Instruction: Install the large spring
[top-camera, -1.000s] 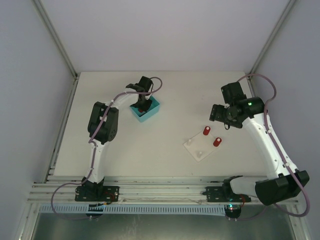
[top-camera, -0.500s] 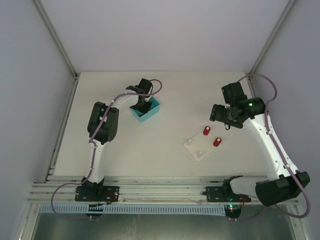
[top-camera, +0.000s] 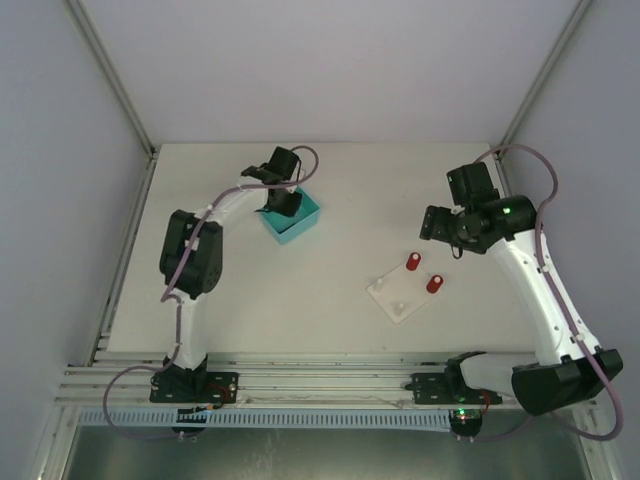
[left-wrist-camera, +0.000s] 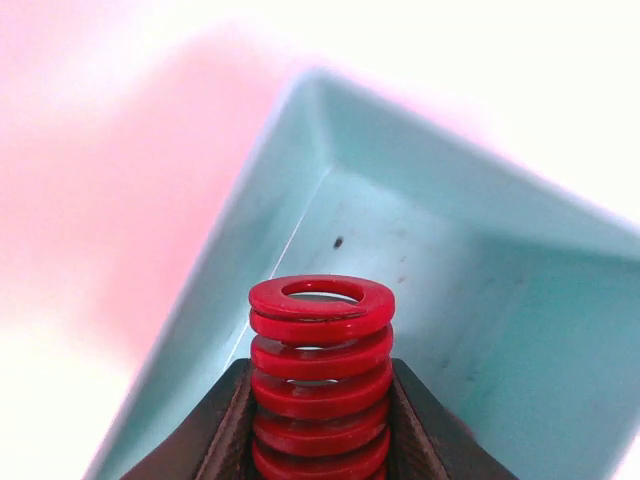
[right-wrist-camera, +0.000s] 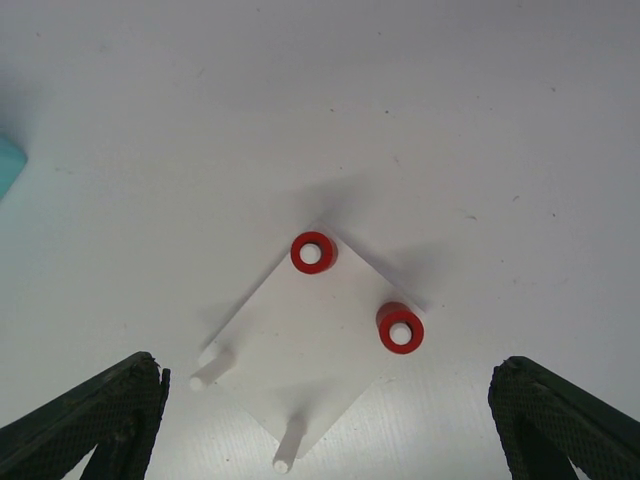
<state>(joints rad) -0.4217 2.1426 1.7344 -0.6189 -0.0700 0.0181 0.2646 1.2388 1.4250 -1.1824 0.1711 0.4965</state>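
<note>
My left gripper (left-wrist-camera: 320, 415) is shut on a large red spring (left-wrist-camera: 320, 375) and holds it nearly level over the teal bin (left-wrist-camera: 480, 300). In the top view the left gripper (top-camera: 284, 200) sits over the bin (top-camera: 296, 222) at the back left. A white peg plate (top-camera: 400, 290) lies at the right with two red springs (top-camera: 413, 262) (top-camera: 435, 284) on its far pegs. The right wrist view shows the plate (right-wrist-camera: 300, 345), both springs (right-wrist-camera: 313, 253) (right-wrist-camera: 401, 331) and two bare white pegs (right-wrist-camera: 210, 372) (right-wrist-camera: 288, 445). My right gripper (right-wrist-camera: 325, 420) is open and empty, high above the plate.
The white table (top-camera: 330, 190) is walled by grey panels on three sides. An aluminium rail (top-camera: 320, 385) runs along the near edge by the arm bases. A corner of the teal bin (right-wrist-camera: 8, 165) shows at the left edge of the right wrist view.
My left gripper has risen out of the teal bin with the red spring in it, and the left arm's elbow has swung left. The right arm has barely moved.
</note>
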